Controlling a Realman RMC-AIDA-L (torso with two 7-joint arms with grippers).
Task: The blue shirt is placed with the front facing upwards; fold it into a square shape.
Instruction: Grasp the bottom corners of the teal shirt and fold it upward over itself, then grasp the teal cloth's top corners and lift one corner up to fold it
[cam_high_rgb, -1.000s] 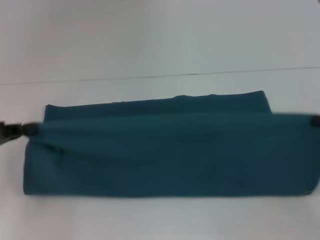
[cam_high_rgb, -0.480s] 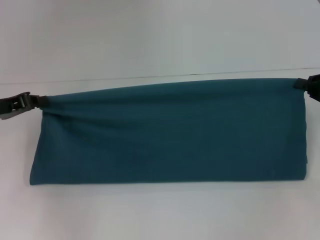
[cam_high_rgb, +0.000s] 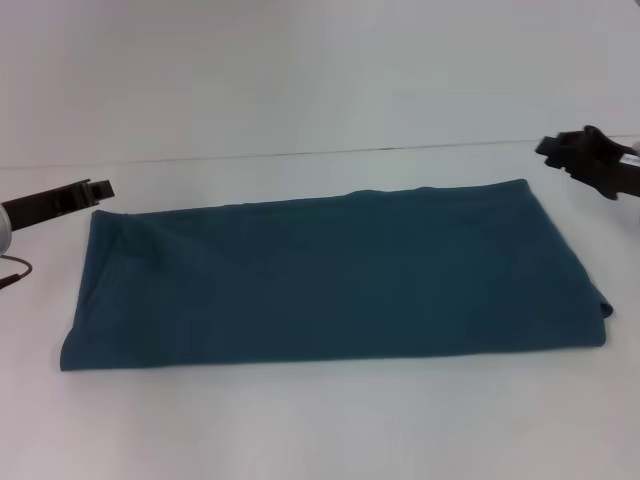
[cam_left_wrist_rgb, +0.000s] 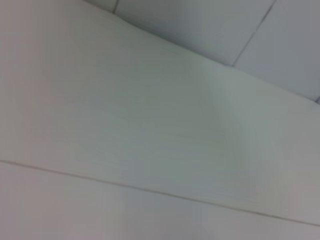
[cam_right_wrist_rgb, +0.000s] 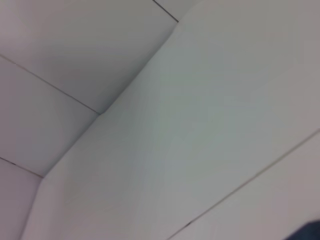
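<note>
We find the dark teal-blue cotton shirt (cam_high_rgb: 330, 275) soft, limp; between both empty tools — left tool (cam_high_rgb: 100, 188), right tool (cam_high_rgb: 560, 150), gape untellable — we'd pinch its short-end corners

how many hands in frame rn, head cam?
2. Left hand is off the blue shirt beyond its far left corner; right hand is clear of it past the far right corner.

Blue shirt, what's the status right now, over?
Left gripper and right gripper clear, holding nothing. Blue shirt flat on table, a long rectangle. Nothing obstructing.
</note>
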